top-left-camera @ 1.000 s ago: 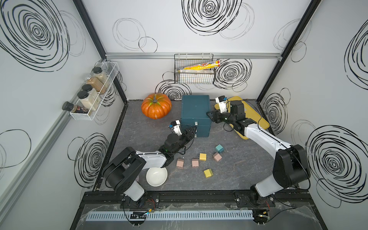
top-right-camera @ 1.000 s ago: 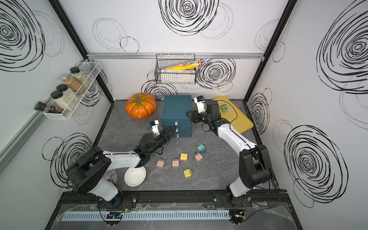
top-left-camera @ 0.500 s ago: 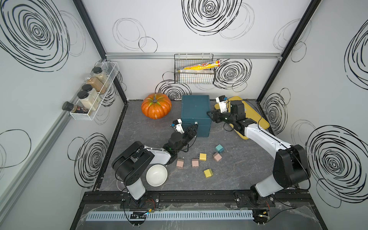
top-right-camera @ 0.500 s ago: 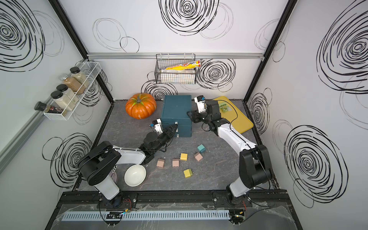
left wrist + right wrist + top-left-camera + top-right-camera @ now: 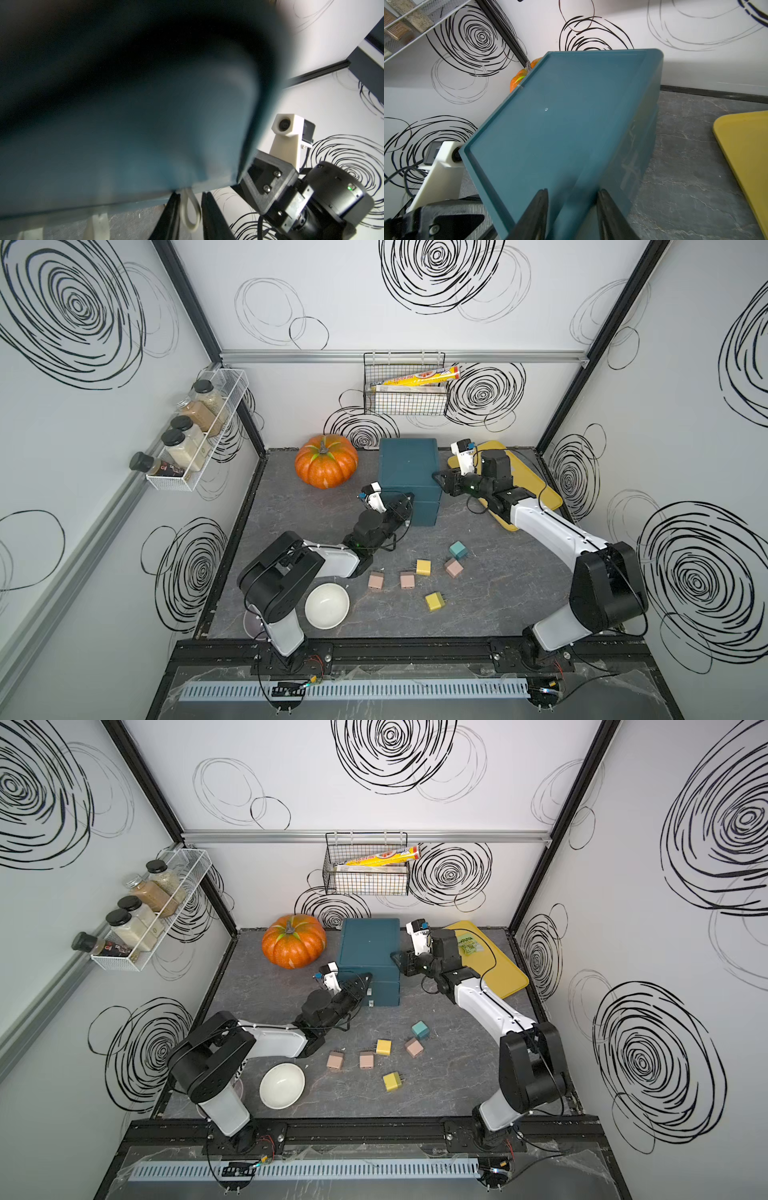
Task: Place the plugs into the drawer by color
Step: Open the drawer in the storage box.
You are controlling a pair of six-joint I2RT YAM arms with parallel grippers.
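Grey stone-patterned table [image 5: 519, 605] fills the floor of the cell in both top views. The drawer [image 5: 409, 466] stands at its back, just beside the pumpkin [image 5: 326, 466], with its fronts turned toward my side. The left end effector [image 5: 409, 499] sits right at the upper front, and the right end effector [image 5: 439, 480] is at the chest's upper right edge. Six plugs [image 5: 423, 567] lie loose on the table, nearer to me than the chest and between the two arms. All of them are behind the left wrist and none is held.

From the left wrist, a white loop handle [image 5: 190, 209] hangs off the drawer's front, straight ahead between the fingers [image 5: 171, 216]. They are drawn nearly together astride it. One finger lies against the loop, while a thin gap shows at the other, so I judge this not yet a firm pinch. With the left arm the nearer one and the loop dead ahead, the pull should run straight back toward me, square to the front.

From the right wrist, the fingers [image 5: 536, 212] stand apart across the chest's upper edge, one over the top face and one by the side wall. I cannot tell whether they press on it. I read this as a brace against the chest sliding.
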